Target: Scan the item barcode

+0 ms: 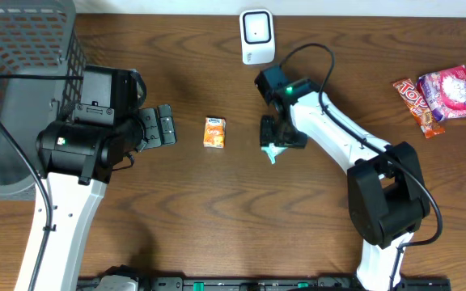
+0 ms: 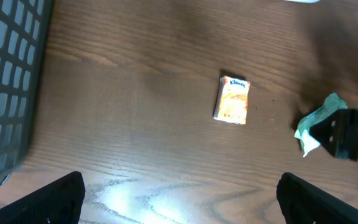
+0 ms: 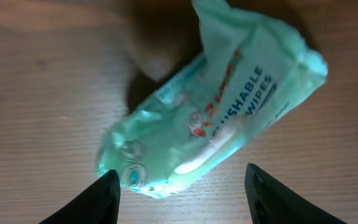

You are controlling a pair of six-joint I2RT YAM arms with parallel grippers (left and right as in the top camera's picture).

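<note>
A pale green pack of flushable wipes (image 3: 216,118) lies crumpled on the wooden table, seen from the right wrist. My right gripper (image 3: 182,173) hangs over it with its jaws apart, the pack's lower end between the fingers and close to the left finger (image 3: 101,199). From overhead, only a green corner of the wipes pack (image 1: 273,152) shows under my right gripper (image 1: 280,139). A white scanner (image 1: 256,36) stands at the table's far edge. My left gripper (image 1: 167,125) is wide open and holds nothing, left of a small orange tissue pack (image 1: 214,132).
A dark mesh basket (image 1: 23,89) fills the far left corner. A pink packet (image 1: 451,91) and a red snack bar (image 1: 419,105) lie at the far right. In the left wrist view the tissue pack (image 2: 232,99) lies ahead, with the wipes pack (image 2: 319,121) to its right.
</note>
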